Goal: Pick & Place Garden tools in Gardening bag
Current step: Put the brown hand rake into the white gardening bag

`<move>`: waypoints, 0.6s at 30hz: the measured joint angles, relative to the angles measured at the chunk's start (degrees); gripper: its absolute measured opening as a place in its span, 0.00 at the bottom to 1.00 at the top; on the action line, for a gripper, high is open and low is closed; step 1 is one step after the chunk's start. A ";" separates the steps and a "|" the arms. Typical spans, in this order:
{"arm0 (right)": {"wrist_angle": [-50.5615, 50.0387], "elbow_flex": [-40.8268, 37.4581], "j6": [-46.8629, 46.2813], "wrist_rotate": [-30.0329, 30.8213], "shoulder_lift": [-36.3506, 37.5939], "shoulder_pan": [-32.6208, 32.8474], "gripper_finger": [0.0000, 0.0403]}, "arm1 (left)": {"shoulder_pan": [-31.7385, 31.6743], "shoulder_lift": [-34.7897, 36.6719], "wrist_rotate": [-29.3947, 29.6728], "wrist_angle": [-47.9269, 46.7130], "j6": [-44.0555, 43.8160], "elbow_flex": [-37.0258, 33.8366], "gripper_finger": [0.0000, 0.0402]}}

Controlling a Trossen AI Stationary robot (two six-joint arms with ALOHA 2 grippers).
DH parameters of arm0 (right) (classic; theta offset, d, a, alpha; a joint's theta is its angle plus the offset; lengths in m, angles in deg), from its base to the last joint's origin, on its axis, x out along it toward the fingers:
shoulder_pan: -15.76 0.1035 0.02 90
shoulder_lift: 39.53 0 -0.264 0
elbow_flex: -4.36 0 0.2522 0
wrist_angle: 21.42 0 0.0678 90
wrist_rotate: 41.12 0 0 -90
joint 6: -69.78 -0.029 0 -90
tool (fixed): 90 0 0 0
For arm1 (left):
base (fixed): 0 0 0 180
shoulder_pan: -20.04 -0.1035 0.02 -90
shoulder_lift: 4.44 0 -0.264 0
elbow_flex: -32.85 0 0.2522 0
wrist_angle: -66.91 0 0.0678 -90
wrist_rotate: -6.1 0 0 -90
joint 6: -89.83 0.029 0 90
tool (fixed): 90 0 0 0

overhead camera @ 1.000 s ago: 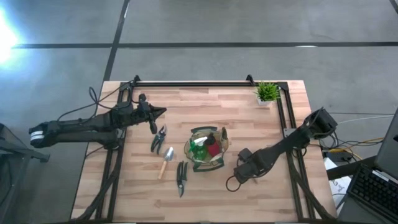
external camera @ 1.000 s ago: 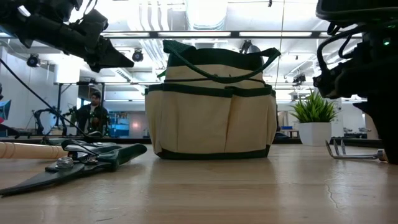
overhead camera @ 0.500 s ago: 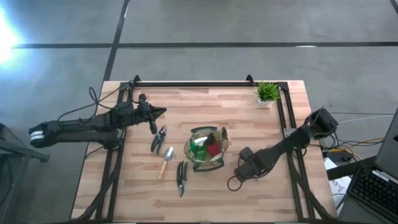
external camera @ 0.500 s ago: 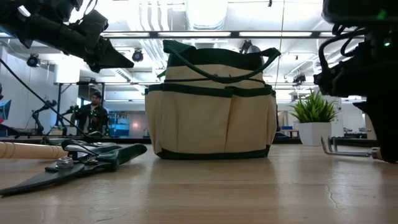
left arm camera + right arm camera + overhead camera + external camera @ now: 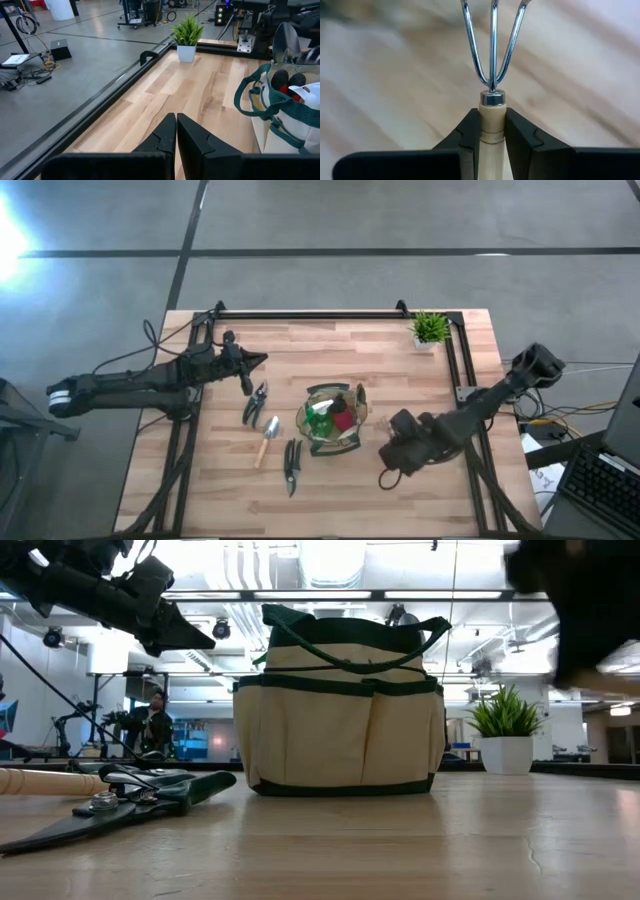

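Two arms were on my screens. My right gripper (image 5: 392, 460) hung over the table (image 5: 400, 370) just right of the gardening bag (image 5: 333, 419), its fingers (image 5: 467, 131) pinched on the wooden handle of the rake (image 5: 492, 65), whose three silver tines pointed out ahead of the wrist camera. My left gripper (image 5: 255, 361) waited above the table's left part, jaws pressed together and holding nothing. Inside the bag I saw the green spray bottle (image 5: 321, 420) and the red-and-black piece (image 5: 343, 419). Left of the bag, on the wood, lay the trowel (image 5: 268, 438), one pair of black shears (image 5: 291, 465) near the front edge, and a second pair (image 5: 255, 403) just beside the trowel's blade. The potted plant (image 5: 430, 329) stood at the far right corner.
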 joint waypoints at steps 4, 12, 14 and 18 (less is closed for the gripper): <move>1.27 4.04 3.31 14.60 0.72 4.54 0.12 | 0.00 -0.02 0.00 -0.09 0.01 0.00 0.05; 7.43 7.83 8.48 37.29 -4.65 12.06 0.12 | -0.02 -0.04 0.00 -0.34 -0.01 0.00 0.05; 8.34 8.16 9.80 41.09 -7.16 12.64 0.12 | 0.00 -0.04 0.00 -0.51 0.01 0.00 0.05; 13.02 8.54 13.51 47.79 -11.91 12.50 0.12 | -0.01 -0.04 0.00 -0.53 0.01 0.00 0.05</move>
